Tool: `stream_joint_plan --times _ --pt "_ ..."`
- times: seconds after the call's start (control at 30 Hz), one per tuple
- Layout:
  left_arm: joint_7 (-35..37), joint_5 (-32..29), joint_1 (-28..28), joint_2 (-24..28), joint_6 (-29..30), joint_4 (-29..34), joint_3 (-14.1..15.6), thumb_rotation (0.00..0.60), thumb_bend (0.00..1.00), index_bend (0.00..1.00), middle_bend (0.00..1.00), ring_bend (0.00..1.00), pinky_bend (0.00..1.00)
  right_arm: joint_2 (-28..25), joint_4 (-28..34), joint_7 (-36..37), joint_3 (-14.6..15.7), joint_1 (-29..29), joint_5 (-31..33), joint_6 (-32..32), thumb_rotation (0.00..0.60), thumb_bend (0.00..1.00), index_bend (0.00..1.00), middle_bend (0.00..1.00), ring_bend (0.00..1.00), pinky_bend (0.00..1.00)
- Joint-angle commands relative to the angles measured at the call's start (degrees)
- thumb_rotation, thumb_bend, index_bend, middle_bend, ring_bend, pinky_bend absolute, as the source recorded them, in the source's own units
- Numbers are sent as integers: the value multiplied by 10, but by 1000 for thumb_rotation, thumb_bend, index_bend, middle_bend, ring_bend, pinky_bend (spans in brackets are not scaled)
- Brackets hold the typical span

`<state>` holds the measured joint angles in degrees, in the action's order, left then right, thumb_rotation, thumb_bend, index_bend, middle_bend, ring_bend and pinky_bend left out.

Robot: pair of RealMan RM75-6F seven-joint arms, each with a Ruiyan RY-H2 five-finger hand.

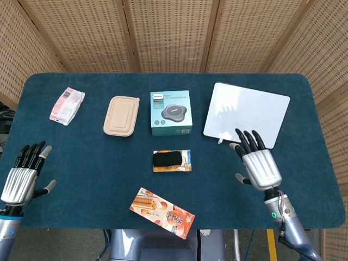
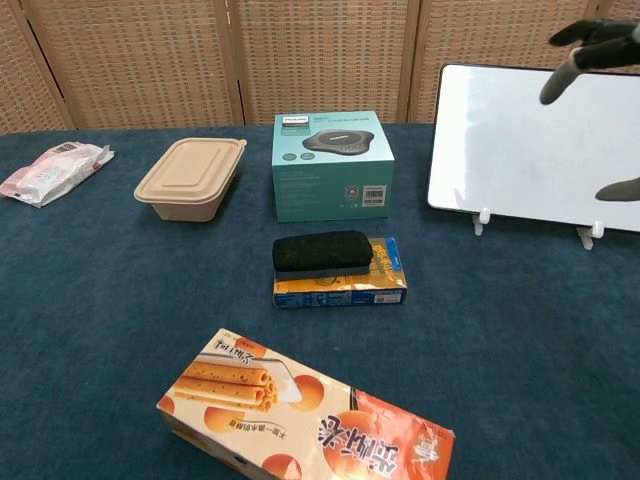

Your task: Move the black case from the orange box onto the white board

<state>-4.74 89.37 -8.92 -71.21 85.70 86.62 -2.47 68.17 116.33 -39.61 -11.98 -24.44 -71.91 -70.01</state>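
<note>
The black case [image 1: 167, 159] [image 2: 322, 251] lies on top of the small orange box [image 1: 184, 165] [image 2: 345, 287] in the middle of the table. The white board [image 1: 247, 114] [image 2: 530, 146] stands propped on small feet at the back right. My right hand [image 1: 258, 163] [image 2: 598, 55] hovers open, fingers spread, in front of the board's lower edge and well right of the case. My left hand [image 1: 23, 175] is open at the near left edge, far from the case; the chest view does not show it.
A teal product box [image 1: 171, 112] [image 2: 332, 165] stands behind the case. A beige lidded container [image 1: 122, 115] [image 2: 192, 177] and a pink packet [image 1: 67, 105] [image 2: 55, 170] lie to the left. A large orange snack box [image 1: 162, 212] [image 2: 300, 412] lies near the front edge.
</note>
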Motion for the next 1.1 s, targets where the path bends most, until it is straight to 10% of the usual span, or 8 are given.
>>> stream_joint_plan --times 0.03,0.47,1.1 --pt "5 -3 -1 0 0 -3 -2 600 225 0 0 0 0 72 19 -119 -25 -65 119 19 600 105 244 0 0 0" --pt "7 -5 1 -10 14 -16 -11 600 226 0 0 0 0 209 -21 -249 -40 -164 279 -38 600 111 244 0 0 0" --pt "13 -10 -2 -9 7 -17 -11 600 225 0 0 0 0 275 -73 -292 -58 -252 380 -67 600 156 278 0 0 0"
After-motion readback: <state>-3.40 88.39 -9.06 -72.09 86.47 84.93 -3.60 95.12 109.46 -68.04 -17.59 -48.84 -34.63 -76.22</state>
